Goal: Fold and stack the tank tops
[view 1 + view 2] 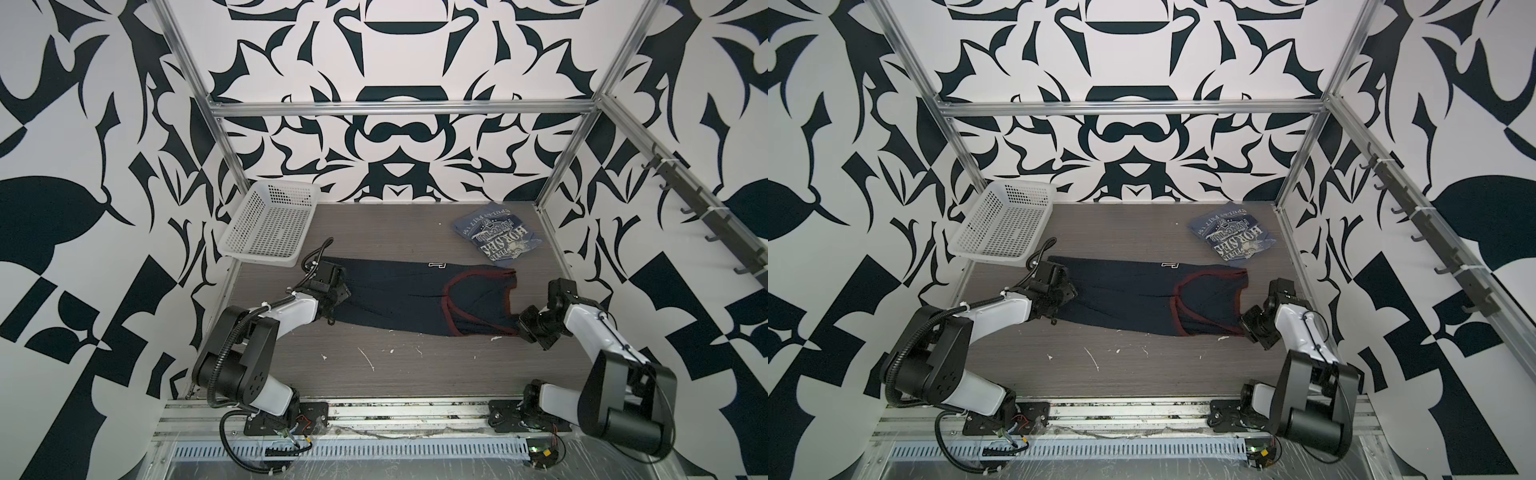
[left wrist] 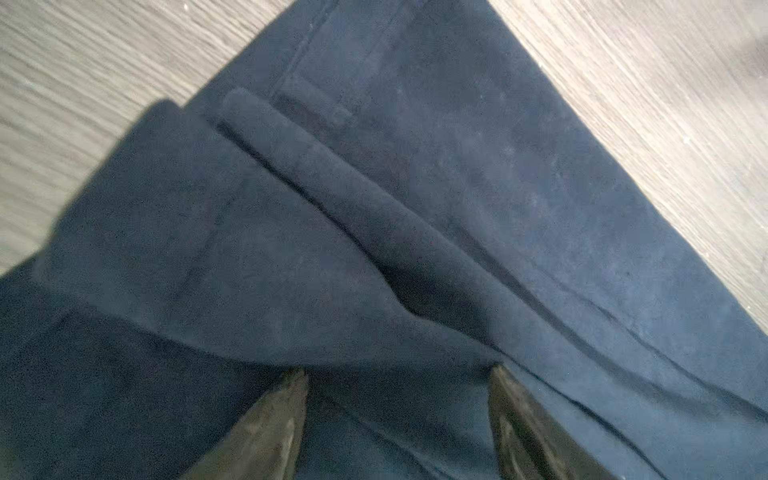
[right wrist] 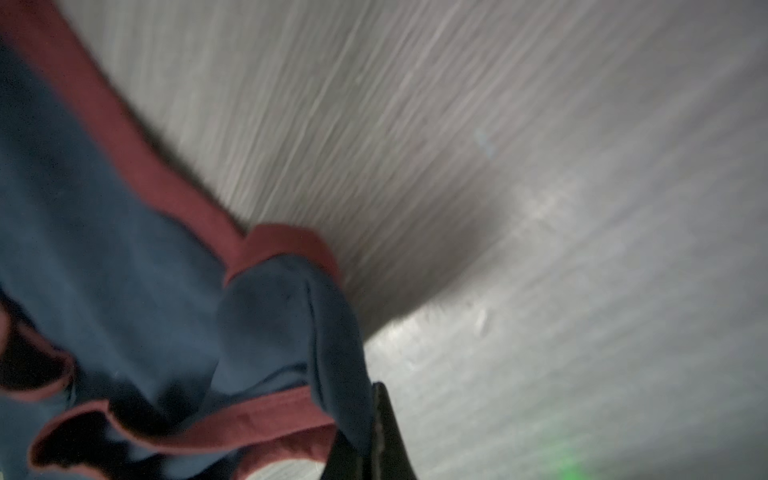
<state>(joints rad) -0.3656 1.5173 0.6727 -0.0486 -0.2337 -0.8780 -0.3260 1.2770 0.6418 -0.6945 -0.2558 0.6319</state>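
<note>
Desk point(image 1: 415, 365): grey wood-grain. Navy tank top point(image 1: 395, 299), red-trimmed, lies stretched long across mid-desk, with the hem at left and the straps at right. White basket point(image 1: 266, 228) at far-left corner, near the hem. Slate-blue tank top point(image 1: 496, 235) folded at far right, apart from the navy one. Left fingers point(image 2: 270, 428) spread, released, tips at hem end. Right fingers point(image 3: 386, 432) clenched on navy strap end.

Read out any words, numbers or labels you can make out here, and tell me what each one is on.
"HORSE", upside down, possibly running on: large print on the folded slate-blue cloth tank top.
Smaller print lines around it: too blurred to read.
Small white mark on the navy red-trimmed cloth tank top: unreadable.
</note>
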